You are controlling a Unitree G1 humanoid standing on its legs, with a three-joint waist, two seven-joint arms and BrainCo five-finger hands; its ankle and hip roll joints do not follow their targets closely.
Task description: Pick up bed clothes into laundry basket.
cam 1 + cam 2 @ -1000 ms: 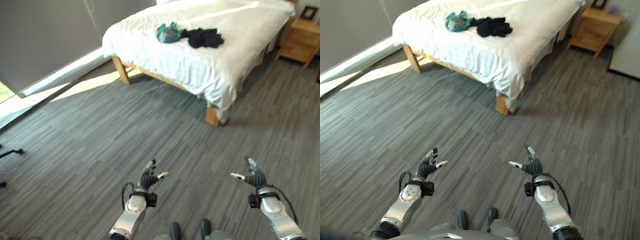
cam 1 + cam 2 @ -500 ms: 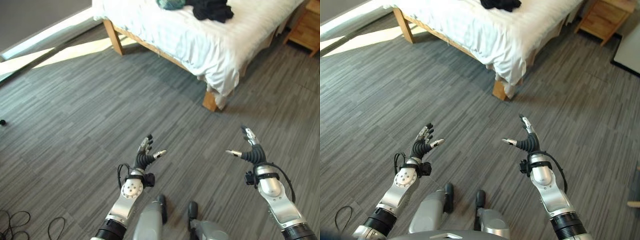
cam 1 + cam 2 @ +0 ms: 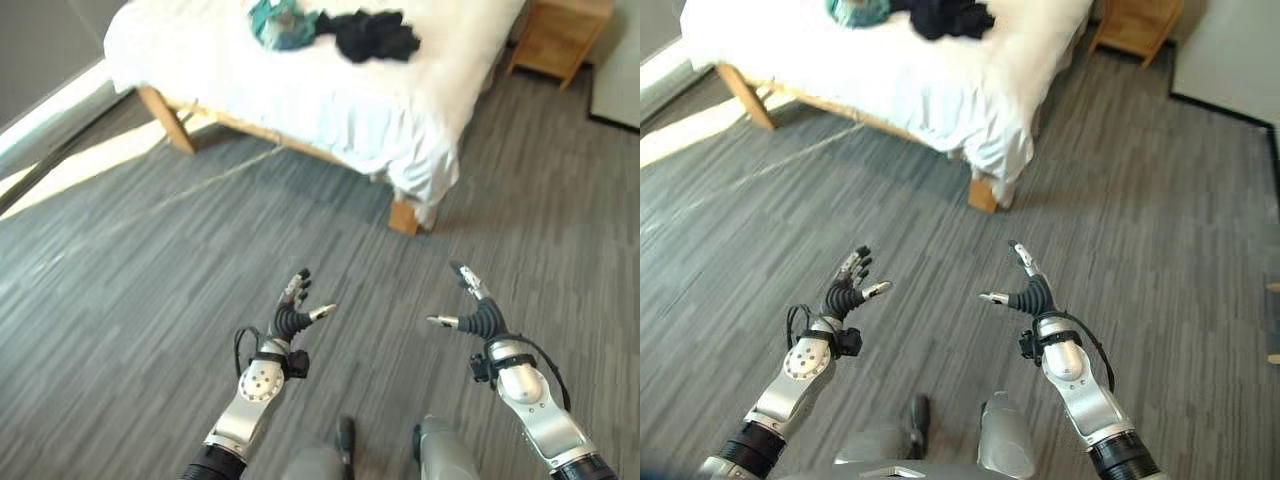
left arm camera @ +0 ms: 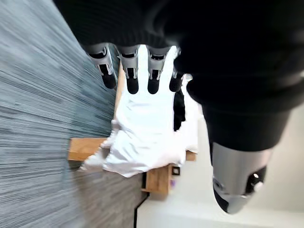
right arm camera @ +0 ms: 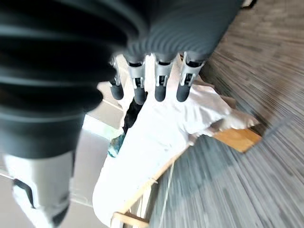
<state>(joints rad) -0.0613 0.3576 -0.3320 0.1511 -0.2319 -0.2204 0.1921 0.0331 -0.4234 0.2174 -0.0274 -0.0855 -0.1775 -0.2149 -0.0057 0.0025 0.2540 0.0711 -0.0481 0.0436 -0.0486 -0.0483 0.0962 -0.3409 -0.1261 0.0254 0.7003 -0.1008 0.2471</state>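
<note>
Left hand [image 3: 292, 318] and right hand [image 3: 472, 315], both open and empty, above grey floor [image 3: 150, 290]; black clothes [image 3: 372, 34] and teal garment [image 3: 279, 22] on bed [image 3: 330, 85]

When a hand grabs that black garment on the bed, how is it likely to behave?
The black garment lies crumpled in loose folds on the white bed, so it is probably soft and floppy and would drape from the hand. It likely weighs little. It touches the teal garment, so a broad grab might drag that along.
</note>
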